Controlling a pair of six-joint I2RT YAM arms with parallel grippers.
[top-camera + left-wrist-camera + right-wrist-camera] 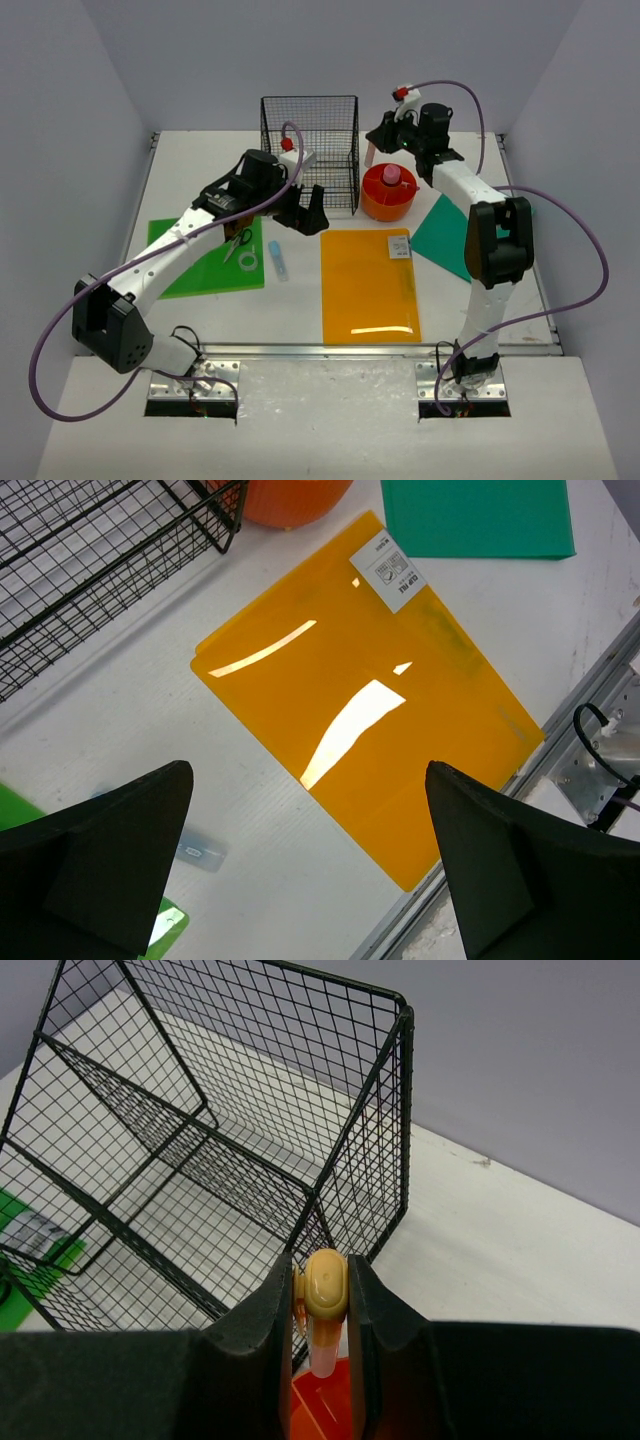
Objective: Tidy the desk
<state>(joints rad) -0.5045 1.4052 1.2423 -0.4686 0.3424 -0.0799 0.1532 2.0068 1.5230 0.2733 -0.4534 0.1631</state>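
The white desk [190, 165] has a silver rail [330, 350] along its near edge. My right gripper [377, 140] is shut on a yellow-capped pen [326, 1295] and holds it upright just above the round orange tray [388, 200], beside the black wire rack [310, 150]. The tray's rim shows below the pen in the right wrist view [325, 1410]. My left gripper [305, 212] is open and empty. It hovers over bare desk at the left edge of the orange folder [370, 700].
A green folder [205, 262] carries scissors [238, 243] and a tape roll [249, 261]. A small blue item [277, 258] lies beside it. A teal folder [450, 235] lies right. A white card [399, 246] sits on the orange folder [368, 285]. A pink-capped item [392, 176] stands in the tray.
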